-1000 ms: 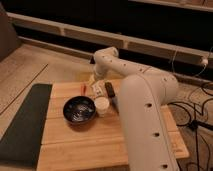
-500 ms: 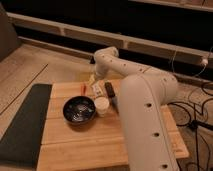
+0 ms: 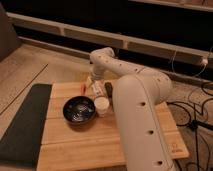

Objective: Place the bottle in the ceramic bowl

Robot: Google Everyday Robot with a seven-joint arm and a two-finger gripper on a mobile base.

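Note:
The glossy black ceramic bowl [image 3: 78, 110] sits on the wooden table [image 3: 100, 145], left of centre. The small whitish bottle [image 3: 96, 90] stands behind the bowl, near the table's far edge. My gripper [image 3: 93, 84] is above the bottle, at the end of the white arm [image 3: 107, 62] that reaches over from the right. The gripper partly hides the bottle, and I cannot tell whether it holds it. A short cream cup [image 3: 101, 106] stands right beside the bowl's right rim.
A flat dark block [image 3: 109, 90] lies just right of the bottle. A small orange-red item [image 3: 83, 88] lies left of it. A dark mat [image 3: 24, 122] runs along the table's left side. My white body [image 3: 142, 125] covers the table's right part. Cables [image 3: 197, 107] lie on the floor at right.

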